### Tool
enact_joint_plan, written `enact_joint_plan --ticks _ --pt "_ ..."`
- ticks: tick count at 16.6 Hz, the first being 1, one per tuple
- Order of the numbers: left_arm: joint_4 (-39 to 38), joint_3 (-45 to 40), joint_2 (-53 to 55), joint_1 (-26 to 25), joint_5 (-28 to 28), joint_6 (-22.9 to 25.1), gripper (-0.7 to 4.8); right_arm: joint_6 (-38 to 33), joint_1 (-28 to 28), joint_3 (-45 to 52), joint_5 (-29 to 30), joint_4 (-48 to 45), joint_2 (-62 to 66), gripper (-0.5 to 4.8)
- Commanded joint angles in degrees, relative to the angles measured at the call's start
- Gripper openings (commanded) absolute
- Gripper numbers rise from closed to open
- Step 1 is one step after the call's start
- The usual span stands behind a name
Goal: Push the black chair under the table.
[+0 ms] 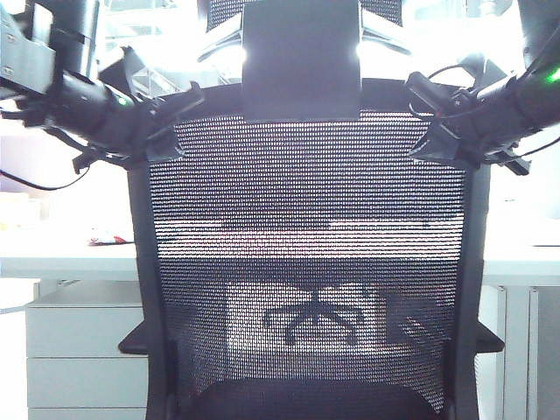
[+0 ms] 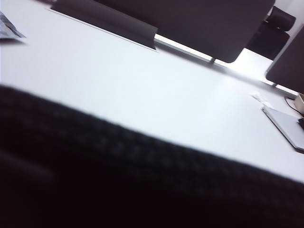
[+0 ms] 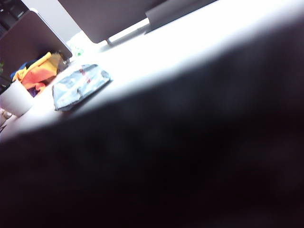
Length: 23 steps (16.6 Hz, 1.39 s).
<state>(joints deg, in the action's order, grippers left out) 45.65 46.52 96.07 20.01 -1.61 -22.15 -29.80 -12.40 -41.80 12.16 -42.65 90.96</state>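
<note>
Black chair: fills the near centre of the exterior view, its back toward the camera; see-through mesh back in a thick black frame, a solid rectangular plate at top centre, stubby armrests low on both sides. Table: white surface running left to right just beyond the chair, visible on either side of it and through the mesh; white drawer cabinet beneath on the left. A second chair's wheeled base shows through the mesh, farther off. Left gripper: at the chair back's upper left corner, against the frame; whether its fingers are spread or pressed together cannot be told. Right gripper: at the upper right corner, likewise against the frame; finger state cannot be told. Both wrist views: a blurred dark mass fills the near part, the white surface beyond. On the surface: a crumpled grey-white packet, a white cup, orange cloth, a flat grey device, dark panels standing at the far edge.
</note>
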Motion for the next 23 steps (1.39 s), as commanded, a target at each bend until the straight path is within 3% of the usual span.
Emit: enact_joint_plan --ticks 1,7,11,17,23 --pt "1.99 4.20 2.69 0.20 1.86 1.14 -0.06 0.90 2.32 -0.61 -0.42 -3.74 -0.02 -0.05" --pt "3.69 7.52 7.93 -0.17 1.84 0.94 -0.06 0.87 4.26 -7.19 3.30 -3.78 4.76 -0.05" --pt "4.46 8.28 9.11 -0.44 1.64 2.49 -0.06 0.94 4.11 -12.44 3.19 -3.41 8.11 -0.05" --pt "0.52 18.69 13.77 -2.73 4.22 3.82 -0.06 1.36 4.39 -19.56 3.43 -2.14 14.67 -0.05" --pt "0.24 20.70 15.98 -4.04 4.17 4.55 -0.06 1.97 4.90 -25.11 3.39 -0.46 18.12 -0.05"
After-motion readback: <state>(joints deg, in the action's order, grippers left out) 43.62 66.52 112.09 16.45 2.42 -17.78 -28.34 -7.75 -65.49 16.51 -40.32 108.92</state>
